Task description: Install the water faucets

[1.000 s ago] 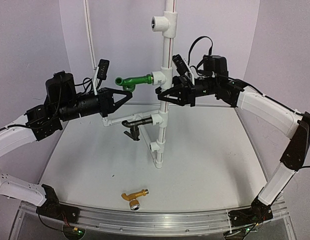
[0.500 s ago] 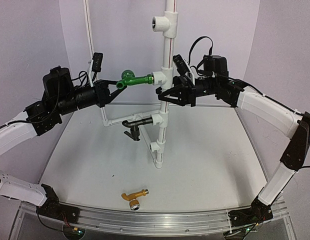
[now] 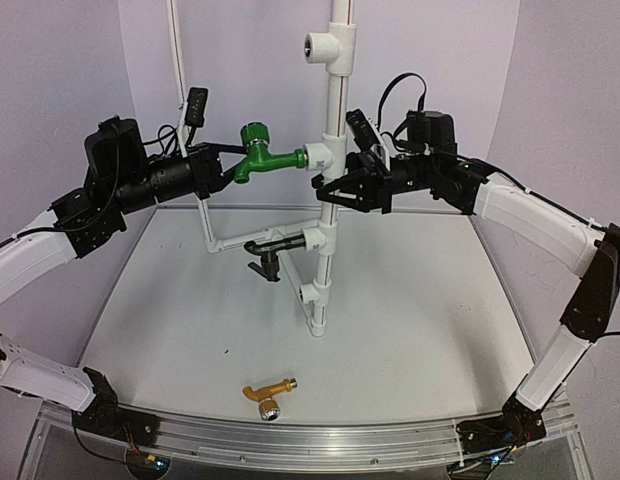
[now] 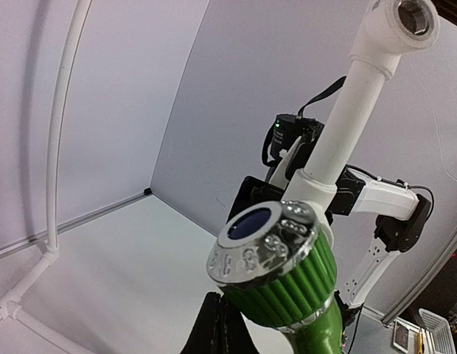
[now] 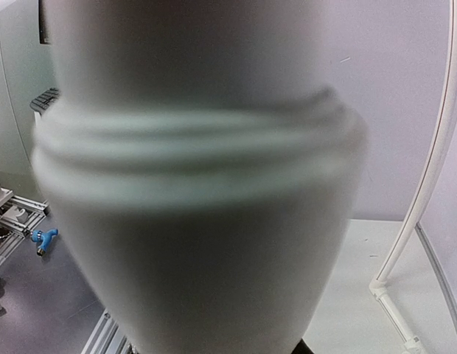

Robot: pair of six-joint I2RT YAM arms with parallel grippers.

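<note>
nearest of all, the golden-orange faucet [image 3: 268,396] lies on its side on the worktop [image 3: 420,300], alone, well apart from both arms.

farther back, in the middle of the worktop, the white pipe [image 3: 321,275] stands upright. low on it, the black faucet [image 3: 268,252] sticks out to the left from a white fitting, its handle hanging down.

higher up, the right tool [image 3: 326,190] comes in from the right and is closed on the white pipe, with a finger on each side. in the right wrist view the pipe is a big white blur that fills most of the picture.

just above that, the green faucet [image 3: 258,158] sticks out to the left from the middle tee [image 3: 320,155]. its threaded end is in the tee and its round silver-capped knob points up. the left tool [image 3: 228,163] reaches in from the left. its fingers are pressed together and its tip is at the knob. it seems to touch the knob, but the view is too poor to be sure.

at the top of the pipe, the top tee [image 3: 328,42] has an open hole facing left.
</note>
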